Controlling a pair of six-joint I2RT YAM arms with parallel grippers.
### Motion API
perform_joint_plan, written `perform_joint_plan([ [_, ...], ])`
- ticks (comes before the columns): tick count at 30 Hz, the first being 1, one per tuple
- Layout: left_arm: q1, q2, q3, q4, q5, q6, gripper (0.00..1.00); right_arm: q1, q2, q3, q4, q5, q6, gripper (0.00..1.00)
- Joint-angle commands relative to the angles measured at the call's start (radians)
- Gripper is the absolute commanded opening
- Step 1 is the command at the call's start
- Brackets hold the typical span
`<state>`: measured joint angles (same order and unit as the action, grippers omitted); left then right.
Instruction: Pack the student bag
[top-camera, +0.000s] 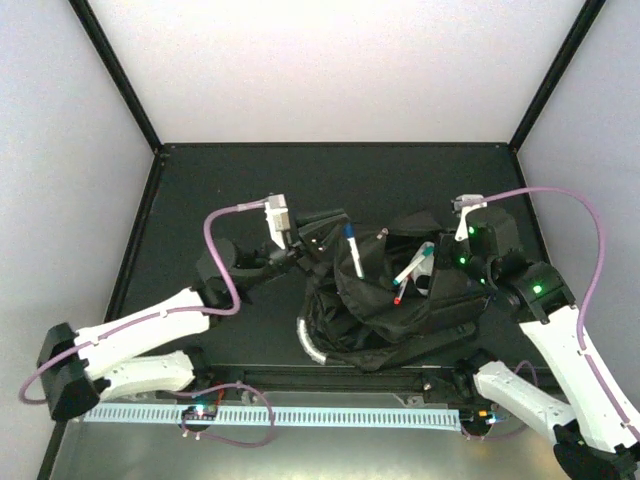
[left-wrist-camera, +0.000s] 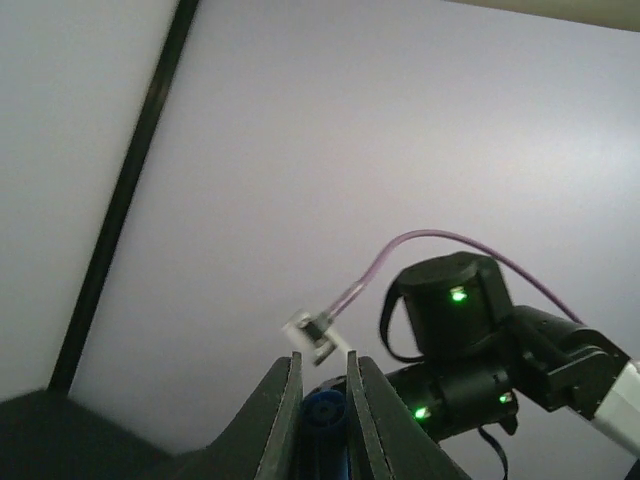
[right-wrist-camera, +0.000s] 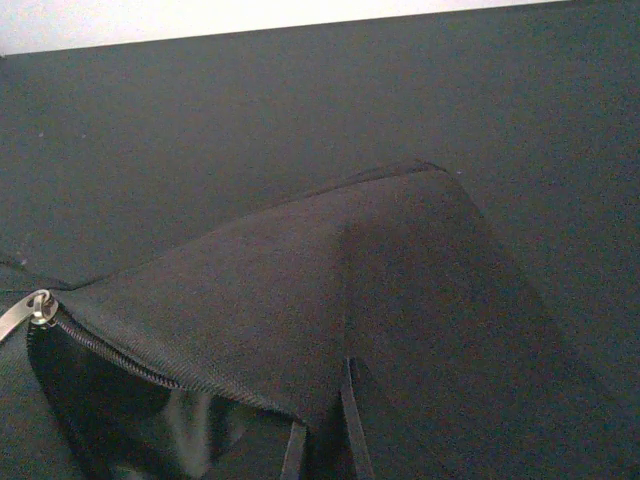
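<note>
Black fabric student bag (top-camera: 390, 315) sits mid-surface (top-camera: 250, 180), toward the near edge, mouth open. Left gripper (left-wrist-camera: 322, 375): jaws narrow, clamping a blue-capped pen (top-camera: 352, 252) above the opening, apparently for insertion. Right gripper (top-camera: 438, 265) seemingly props the rim; jaw state indeterminable.

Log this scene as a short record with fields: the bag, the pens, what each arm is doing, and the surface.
bag: black student bag, mid-table, top unzipped and open
left gripper: shut on a blue pen, which is held above the bag's opening
other pens: light-bodied with coloured tips, sticking out of the bag
right arm: at the bag's right side; grip cannot be told
zipper pull: at the end of the open zip
surface: dark table
</note>
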<state>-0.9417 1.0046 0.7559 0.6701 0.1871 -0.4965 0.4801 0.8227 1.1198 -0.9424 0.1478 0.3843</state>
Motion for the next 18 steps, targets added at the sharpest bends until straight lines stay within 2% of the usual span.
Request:
perform_joint_plan([
  [1, -0.073, 0.128, 0.087, 0.29, 0.052, 0.2, 0.02, -0.001, -0.011, 0.113, 0.188, -0.061, 0.055, 0.06],
  [4, -0.125, 0.212, 0.115, 0.335, 0.038, 0.297, 0.02, -0.001, -0.003, 0.135, 0.177, -0.068, 0.063, 0.06],
  [7, -0.168, 0.298, 0.16, 0.28, -0.003, 0.377, 0.02, -0.001, 0.006, 0.163, 0.155, -0.085, 0.076, 0.06],
  [13, -0.219, 0.427, 0.151, 0.298, -0.098, 0.45, 0.02, -0.001, 0.007, 0.211, 0.135, -0.101, 0.091, 0.07],
  [16, -0.234, 0.467, 0.151, 0.295, -0.127, 0.466, 0.07, -0.001, 0.007, 0.225, 0.13, -0.096, 0.091, 0.07],
  [17, -0.239, 0.472, 0.159, 0.276, -0.135, 0.47, 0.12, -0.001, 0.007, 0.225, 0.129, -0.095, 0.089, 0.07],
  [18, -0.244, 0.476, 0.17, 0.253, -0.146, 0.474, 0.21, -0.001, 0.007, 0.226, 0.127, -0.092, 0.089, 0.07],
])
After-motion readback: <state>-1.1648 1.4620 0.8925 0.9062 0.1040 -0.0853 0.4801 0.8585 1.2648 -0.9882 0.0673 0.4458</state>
